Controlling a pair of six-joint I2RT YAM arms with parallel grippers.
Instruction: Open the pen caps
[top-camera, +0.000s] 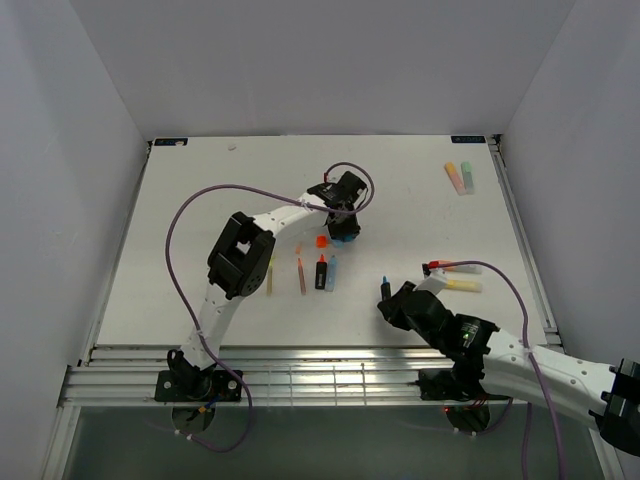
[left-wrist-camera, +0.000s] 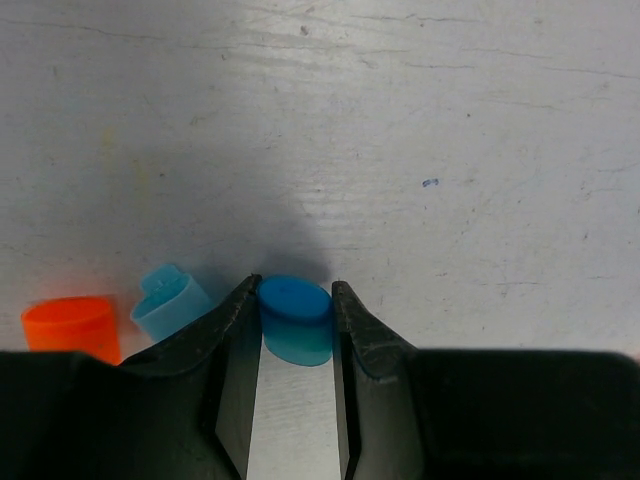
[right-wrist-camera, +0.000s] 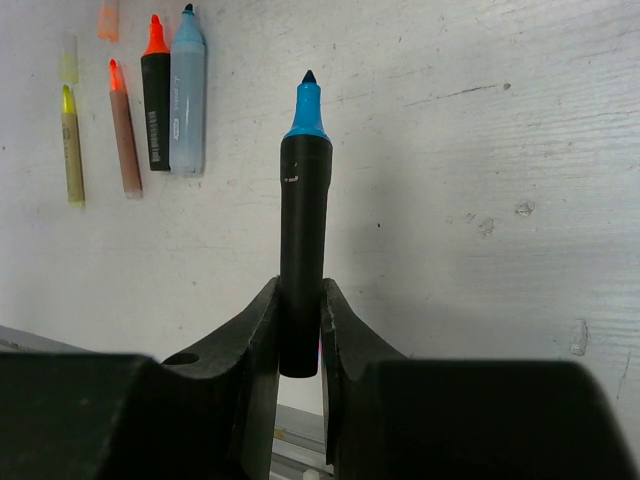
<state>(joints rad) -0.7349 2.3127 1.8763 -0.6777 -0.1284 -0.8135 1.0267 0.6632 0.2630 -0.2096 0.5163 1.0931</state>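
- Counter (top-camera: 200, 200): white and scuffed, with no readable print.
- Right gripper (right-wrist-camera: 300, 300): clamped on the lower barrel of a black pen (right-wrist-camera: 303, 220), blue tip bare and pointing away. Close to the near edge, right of the middle.
- Left gripper (left-wrist-camera: 294, 300): narrowed to a cap's width, pinching the blue cap (left-wrist-camera: 295, 318) by its sides. Just past the counter's middle, toward the far edge.
- Row of four uncapped pens (right-wrist-camera: 156, 100): flat on the counter, between the middle and the near edge.
- Two pens (top-camera: 458, 177) near the far right corner and two more (top-camera: 462, 285) by the right edge: too small to tell whether capped.
- Pale blue cap (left-wrist-camera: 170, 302) and orange cap (left-wrist-camera: 70, 328): loose on the counter, just beside the left gripper.
- Handling, as a judgement: caps probably feather-light, hard, smooth plastic, prone to squirting out of a pinch. Best taken squarely across the sides, then pulled straight along a firmly held barrel.
- Writing: small white print on the black barrel, and more on the orange-tipped pen, all too small to read.
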